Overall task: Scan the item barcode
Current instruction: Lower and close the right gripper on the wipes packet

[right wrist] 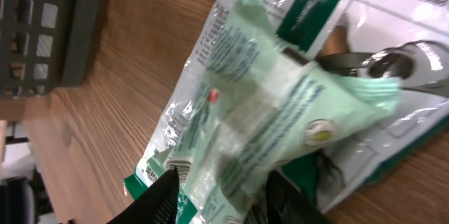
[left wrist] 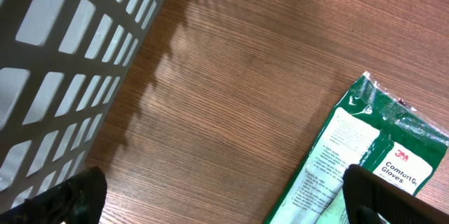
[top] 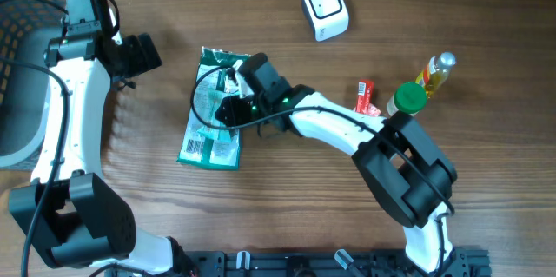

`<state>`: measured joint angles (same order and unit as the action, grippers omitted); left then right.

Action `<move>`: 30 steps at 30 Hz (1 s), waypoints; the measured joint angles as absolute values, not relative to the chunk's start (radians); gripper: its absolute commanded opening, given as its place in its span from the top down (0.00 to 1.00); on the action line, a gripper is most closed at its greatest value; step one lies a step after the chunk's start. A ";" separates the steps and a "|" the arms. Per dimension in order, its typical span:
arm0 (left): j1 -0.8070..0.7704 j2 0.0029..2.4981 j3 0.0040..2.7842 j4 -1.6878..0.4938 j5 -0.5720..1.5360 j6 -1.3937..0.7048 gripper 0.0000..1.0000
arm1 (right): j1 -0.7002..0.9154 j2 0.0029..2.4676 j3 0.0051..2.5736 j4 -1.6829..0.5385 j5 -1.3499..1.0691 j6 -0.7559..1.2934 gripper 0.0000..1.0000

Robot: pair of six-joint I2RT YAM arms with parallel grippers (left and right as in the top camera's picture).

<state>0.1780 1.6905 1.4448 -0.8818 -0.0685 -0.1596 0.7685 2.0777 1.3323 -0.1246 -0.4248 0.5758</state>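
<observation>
We're at the pickup step: the right gripper (top: 233, 99) has its jaws partly open around the bunched-up film of the glove packet (top: 213, 125), which lies on the tabletop (top: 287, 207) mid-left. The left gripper (top: 139, 56) hangs nearby, jaws wide open and empty. Next up, we'd lift it and turn the barcode (top: 198, 147) toward the white scanner (top: 325, 8) without the floppy pack slipping.

Far left, we've got a grey slatted basket (top: 17, 29) at the edge of the wooden table (top: 287, 225), its grid of openings throwing a toothed shadow across the grain. Swinging right, we spot a small red packet (top: 364, 96) lying flat. Just beside it is a green lid (top: 408, 99), and close behind that lid is a bottle of yellow liquid (top: 434, 73) with a silvery cap.
</observation>
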 measured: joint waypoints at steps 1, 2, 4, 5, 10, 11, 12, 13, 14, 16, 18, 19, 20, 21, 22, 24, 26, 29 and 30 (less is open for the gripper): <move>0.178 1.691 1.445 -0.882 -0.068 -0.160 0.00 | 0.778 2.078 1.332 -0.125 -0.412 0.576 0.59; 0.178 1.691 1.445 -0.882 -0.068 -0.160 0.00 | 0.788 2.078 1.332 -0.125 -0.393 0.576 0.60; 0.178 1.691 1.445 -0.882 -0.068 -0.160 0.00 | 0.798 2.078 1.332 -0.125 -0.371 0.576 0.59; 0.178 1.691 1.445 -0.882 -0.068 -0.160 0.00 | 0.798 2.078 1.332 -0.125 -0.364 0.576 0.59; 0.178 1.691 1.445 -0.882 -0.068 -0.160 0.00 | 0.798 2.115 1.332 -0.122 -0.349 0.576 0.69; 0.178 1.691 1.445 -0.882 -0.068 -0.160 0.00 | 0.798 2.123 1.332 -0.121 -0.350 0.580 0.76; 0.178 1.691 1.445 -0.882 -0.068 -0.160 0.00 | 0.798 2.126 1.332 -0.121 -0.350 0.581 0.83; 0.178 1.691 1.445 -0.882 -0.068 -0.160 0.00 | 0.798 2.126 1.332 -0.118 -0.350 0.584 0.89; 0.178 1.691 1.445 -0.882 -0.068 -0.160 0.00 | 0.799 2.126 1.335 -0.117 -0.351 0.580 0.92; 0.178 1.691 1.445 -0.882 -0.068 -0.160 0.00 | 0.798 2.126 1.336 -0.117 -0.351 0.582 0.96; 0.178 1.691 1.445 -0.882 -0.068 -0.160 0.00 | 0.798 2.126 1.336 -0.116 -0.351 0.583 0.96; 0.178 1.691 1.445 -0.882 -0.068 -0.160 0.00 | 0.798 2.126 1.336 -0.117 -0.351 0.582 0.96; 0.178 1.691 1.445 -0.882 -0.068 -0.160 0.00 | 0.798 2.122 1.336 -0.123 -0.350 0.583 0.96; 0.178 1.691 1.445 -0.882 -0.068 -0.160 0.00 | 0.798 2.116 1.336 -0.134 -0.350 0.582 0.96; 0.178 1.691 1.445 -0.882 -0.068 -0.160 0.00 | 0.798 2.105 1.336 -0.158 -0.350 0.582 0.96; 0.178 1.691 1.445 -0.882 -0.068 -0.160 0.00 | 0.798 2.069 1.335 -0.205 -0.346 0.582 0.96; 0.178 1.691 1.445 -0.882 -0.068 -0.160 0.00 | 0.798 2.020 1.335 -0.236 -0.344 0.582 0.96; 0.178 1.691 1.445 -0.882 -0.068 -0.160 0.00 | 0.798 1.931 1.336 -0.300 -0.342 0.583 0.96; 0.178 1.691 1.445 -0.882 -0.068 -0.160 0.00 | 0.797 1.918 1.336 -0.316 -0.342 0.587 0.96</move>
